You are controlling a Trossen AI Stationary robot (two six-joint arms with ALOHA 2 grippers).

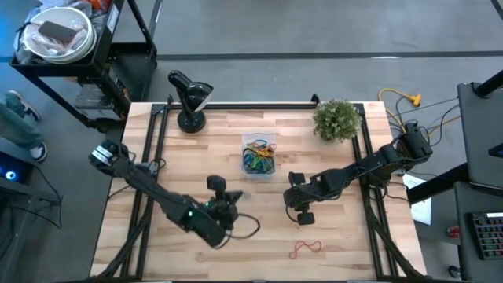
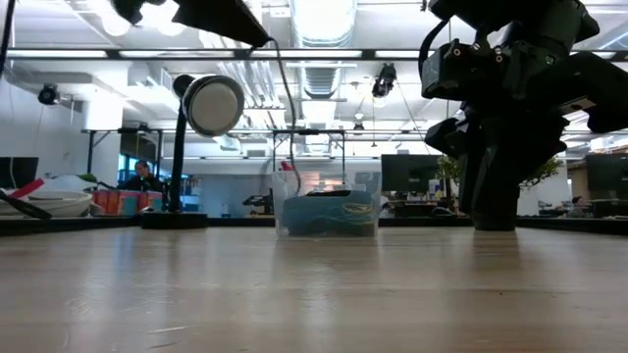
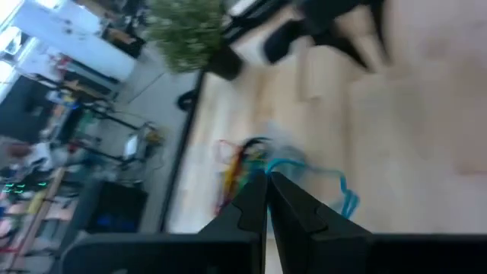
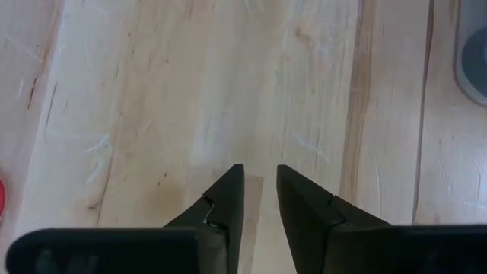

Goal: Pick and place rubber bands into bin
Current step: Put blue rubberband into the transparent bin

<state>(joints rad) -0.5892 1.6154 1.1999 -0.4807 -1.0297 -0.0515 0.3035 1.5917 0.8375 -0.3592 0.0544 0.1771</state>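
A wooden table (image 1: 196, 134) seen from above. A clear bin (image 1: 259, 154) sits near the middle toward the far edge, holding a tangle of coloured bands (image 1: 258, 159). One red band (image 1: 306, 249) lies alone on the wood near the front edge. The right gripper (image 1: 305, 218) points down at bare wood between the bin and that red band, just short of it; its fingers (image 4: 228, 199) stand slightly apart with nothing between them. The left gripper (image 1: 234, 196) hovers front-left of the bin, fingers (image 3: 255, 202) pressed together, holding a blue band, aimed toward the bands in the bin.
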